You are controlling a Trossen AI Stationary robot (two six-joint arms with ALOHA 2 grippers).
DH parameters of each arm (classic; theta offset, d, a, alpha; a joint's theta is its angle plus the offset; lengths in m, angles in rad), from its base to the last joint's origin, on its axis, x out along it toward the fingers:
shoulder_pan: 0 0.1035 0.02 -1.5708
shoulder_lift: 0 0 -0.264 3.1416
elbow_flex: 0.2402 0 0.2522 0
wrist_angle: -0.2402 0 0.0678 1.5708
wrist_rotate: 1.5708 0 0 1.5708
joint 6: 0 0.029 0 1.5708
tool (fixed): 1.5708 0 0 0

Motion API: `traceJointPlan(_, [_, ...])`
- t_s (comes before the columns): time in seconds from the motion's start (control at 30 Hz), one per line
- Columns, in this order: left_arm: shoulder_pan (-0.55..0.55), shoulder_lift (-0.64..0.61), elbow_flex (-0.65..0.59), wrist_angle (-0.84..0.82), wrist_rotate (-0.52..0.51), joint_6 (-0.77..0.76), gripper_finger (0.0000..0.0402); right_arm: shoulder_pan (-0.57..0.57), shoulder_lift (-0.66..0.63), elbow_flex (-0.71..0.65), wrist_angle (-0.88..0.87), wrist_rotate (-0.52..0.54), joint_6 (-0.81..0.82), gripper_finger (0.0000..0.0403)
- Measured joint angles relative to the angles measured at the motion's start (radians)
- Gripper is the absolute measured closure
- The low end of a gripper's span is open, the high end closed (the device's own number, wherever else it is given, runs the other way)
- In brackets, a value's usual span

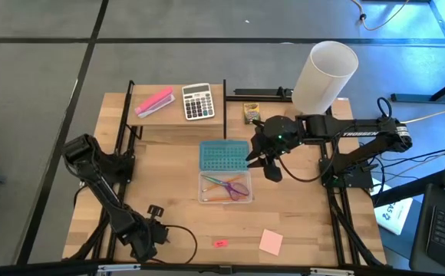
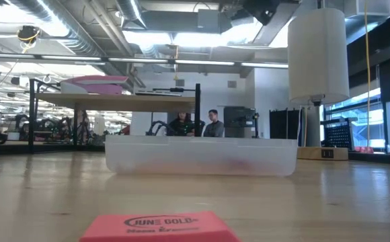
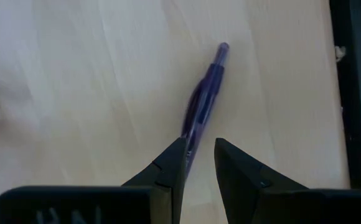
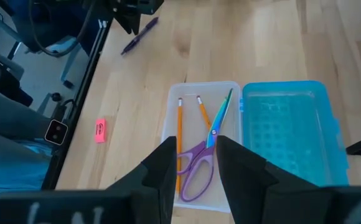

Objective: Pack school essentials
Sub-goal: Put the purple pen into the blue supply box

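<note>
- My left end effector (image 3: pixel 196 163) hangs low over the counter (image 1: pixel 176 207), fingers slightly apart astride the dark purple pen (image 3: pixel 204 99), seemingly not yet clamped
- My right end effector (image 4: pixel 192 167), fingers apart and empty, waits above the clear case (image 4: pixel 171 124) holding the purple-handled scissors (image 4: pixel 196 162) and orange pencils (image 4: pixel 180 137)

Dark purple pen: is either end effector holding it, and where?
No, it lies on the counter: the left end effector covers one end of the pen. The right end effector holds nothing.

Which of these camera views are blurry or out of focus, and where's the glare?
Left wrist view: the dark purple pen is smeared by blur. Low view: the pink eraser up close is soft, and ceiling lights glare brightly. High view: blue light tints the upper right floor.
</note>
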Motion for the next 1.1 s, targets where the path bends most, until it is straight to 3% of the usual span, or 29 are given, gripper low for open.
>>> traceJointPlan(0.53, [0.013, 0.000, -0.051, 0.005, 0.037, -0.022, 0.0324, 0.000, 0.001, 0.000, 0.022, 0.000, 0.000, 0.0287])
traceJointPlan(1.1, [-0.032, 0.000, -0.052, 0.041, 0.005, -0.053, 0.0324, 0.000, 0.001, 0.000, 0.022, 0.001, 0.001, 0.0287])
